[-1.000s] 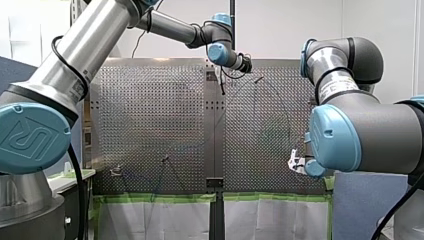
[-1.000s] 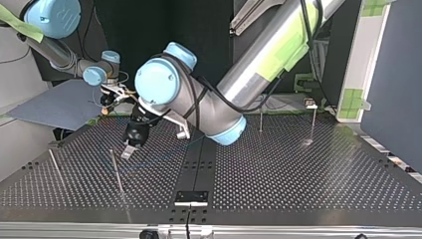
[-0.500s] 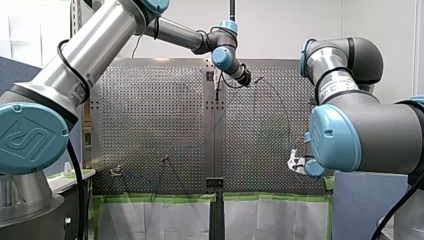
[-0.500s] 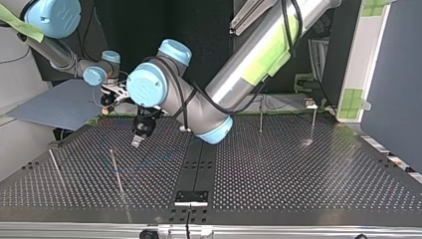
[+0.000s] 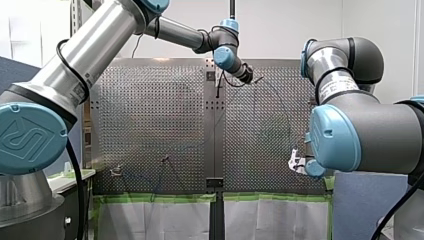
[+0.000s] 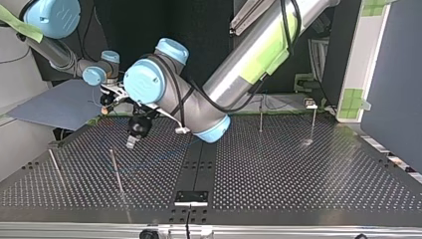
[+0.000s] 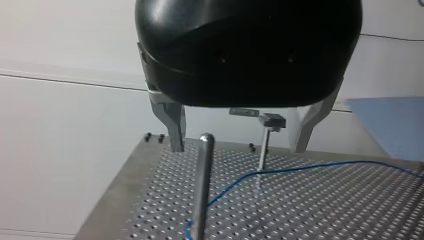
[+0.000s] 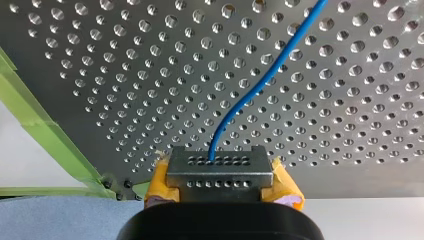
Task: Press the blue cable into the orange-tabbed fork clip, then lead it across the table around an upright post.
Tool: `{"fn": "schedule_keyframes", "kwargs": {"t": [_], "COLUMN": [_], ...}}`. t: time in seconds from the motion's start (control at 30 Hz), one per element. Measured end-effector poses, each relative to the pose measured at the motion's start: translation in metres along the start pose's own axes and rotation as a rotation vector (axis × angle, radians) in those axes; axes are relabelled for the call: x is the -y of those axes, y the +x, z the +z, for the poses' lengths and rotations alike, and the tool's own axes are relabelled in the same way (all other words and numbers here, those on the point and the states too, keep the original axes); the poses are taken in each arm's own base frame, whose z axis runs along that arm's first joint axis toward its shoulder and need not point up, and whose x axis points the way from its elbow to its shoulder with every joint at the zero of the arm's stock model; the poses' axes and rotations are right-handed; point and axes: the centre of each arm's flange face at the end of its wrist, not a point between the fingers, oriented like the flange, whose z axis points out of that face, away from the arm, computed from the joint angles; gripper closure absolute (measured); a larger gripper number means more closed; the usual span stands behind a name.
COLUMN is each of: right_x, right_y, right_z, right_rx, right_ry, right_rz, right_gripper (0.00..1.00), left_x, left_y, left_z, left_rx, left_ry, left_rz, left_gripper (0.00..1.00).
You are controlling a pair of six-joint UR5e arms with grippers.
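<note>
Left wrist view shows my left gripper (image 7: pixel 239 149) with its metal fingers (image 7: pixel 173 125) spread wide, holding nothing, over the perforated table (image 7: pixel 350 200). An upright post (image 7: pixel 202 185) stands just ahead, and the blue cable (image 7: pixel 300 167) runs along the table to its foot. My right gripper (image 8: pixel 220 175), yellow-padded, seems clamped on the cable's end.

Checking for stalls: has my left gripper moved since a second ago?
Yes. In the top view my left gripper has drawn away from the nearest upright post, toward the far edge.
</note>
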Motion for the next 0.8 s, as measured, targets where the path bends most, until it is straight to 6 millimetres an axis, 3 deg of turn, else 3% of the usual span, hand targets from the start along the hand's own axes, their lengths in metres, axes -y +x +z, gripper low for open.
{"fn": "schedule_keyframes", "kwargs": {"t": [0.47,0.8], "right_x": [-0.001,-0.001], "right_y": [0.001,0.001], "right_z": [0.000,0.001], "right_rx": [0.001,0.002], "right_ry": [-0.002,0.000], "right_rz": [0.001,0.000], "right_gripper": [1.00,1.00], "left_x": [0.012,0.006], "left_y": [-0.004,-0.003], "left_z": [-0.002,-0.004], "left_rx": [0.030,0.020], "left_ry": [0.010,-0.058], "left_rz": [-0.030,-0.076], "left_gripper": [0.00,0.00]}}
